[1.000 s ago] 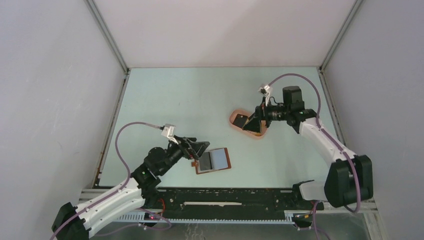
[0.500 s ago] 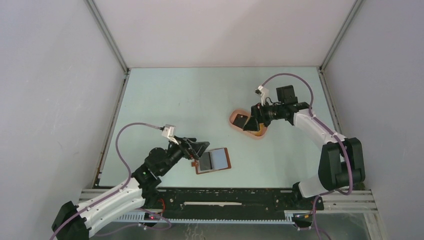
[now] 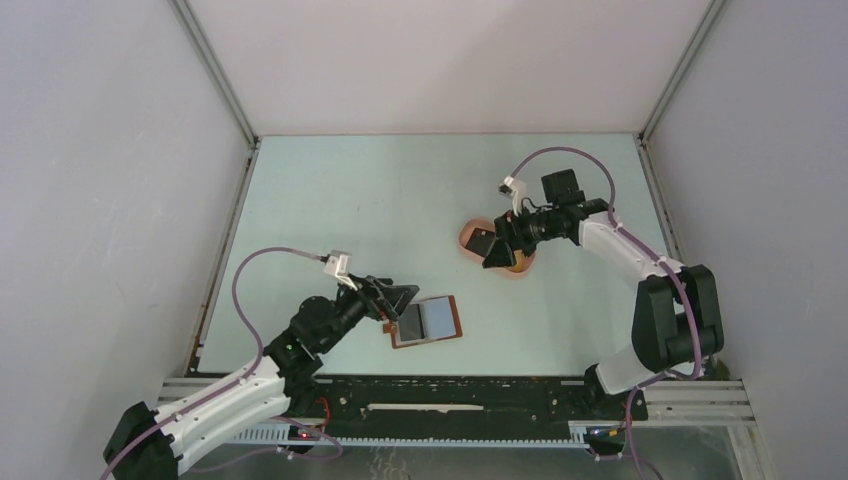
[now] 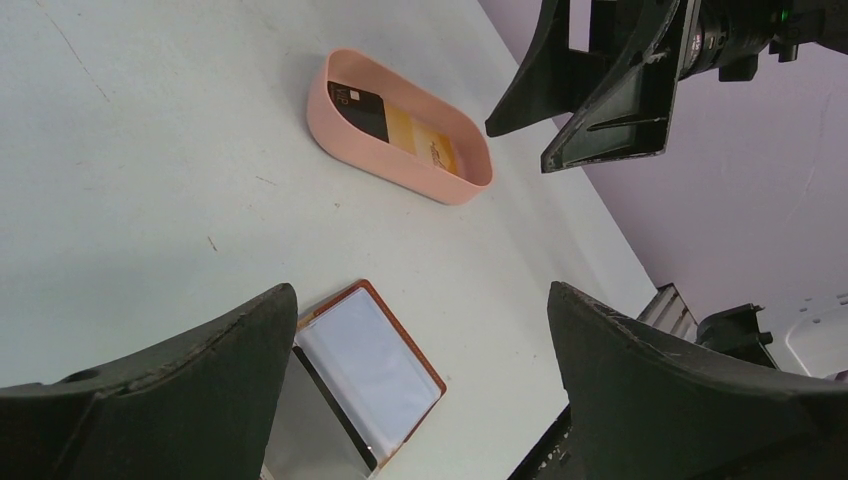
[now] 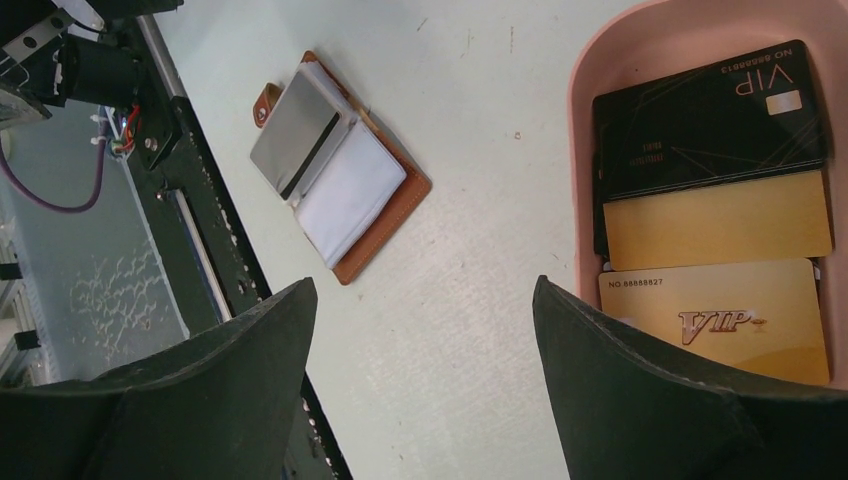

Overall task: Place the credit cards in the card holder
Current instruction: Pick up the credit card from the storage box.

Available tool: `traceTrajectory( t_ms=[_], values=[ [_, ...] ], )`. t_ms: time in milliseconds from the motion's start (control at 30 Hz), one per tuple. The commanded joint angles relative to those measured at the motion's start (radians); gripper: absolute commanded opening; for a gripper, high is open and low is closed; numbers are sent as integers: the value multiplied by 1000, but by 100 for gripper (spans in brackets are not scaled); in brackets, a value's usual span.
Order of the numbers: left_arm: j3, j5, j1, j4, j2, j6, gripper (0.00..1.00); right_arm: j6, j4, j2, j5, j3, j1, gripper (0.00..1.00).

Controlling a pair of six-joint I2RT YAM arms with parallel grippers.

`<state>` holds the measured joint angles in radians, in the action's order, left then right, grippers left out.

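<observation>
Right tool (image 3: 492, 250) hangs wide open and empty above the pink tray (image 5: 580, 120), where the credit cards (image 5: 715, 230) lie flat; left tool (image 3: 402, 300), also open and empty, hovers near the opened card holder (image 5: 340, 180) on the desk (image 3: 380, 200). Cards look thin, stiff, slippery: pinch an edge.

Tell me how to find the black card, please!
Look on the pale green table for the pink oval tray, the only pink thing there. Cards lie flat inside it, and the black card sits on top at one end, with "VIP" printed in its corner. The gold cards next to it are shiny yellow, so the dark one stands out.
</observation>
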<state>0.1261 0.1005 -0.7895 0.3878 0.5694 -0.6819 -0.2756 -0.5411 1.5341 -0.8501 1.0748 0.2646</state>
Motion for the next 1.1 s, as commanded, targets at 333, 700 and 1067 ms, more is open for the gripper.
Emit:
traceTrajectory(
  t_ms=[333,700,1067],
  values=[
    [-25,17,1,34,15,-2,100,-9,-15,43,38,46,13,87],
    [-29,29,2,16,10,5,100,21,-12,63,20,49,10,86],
    [-34,33,1,30,27,2,100,40,-11,69,-17,49,1,86]
  ],
)
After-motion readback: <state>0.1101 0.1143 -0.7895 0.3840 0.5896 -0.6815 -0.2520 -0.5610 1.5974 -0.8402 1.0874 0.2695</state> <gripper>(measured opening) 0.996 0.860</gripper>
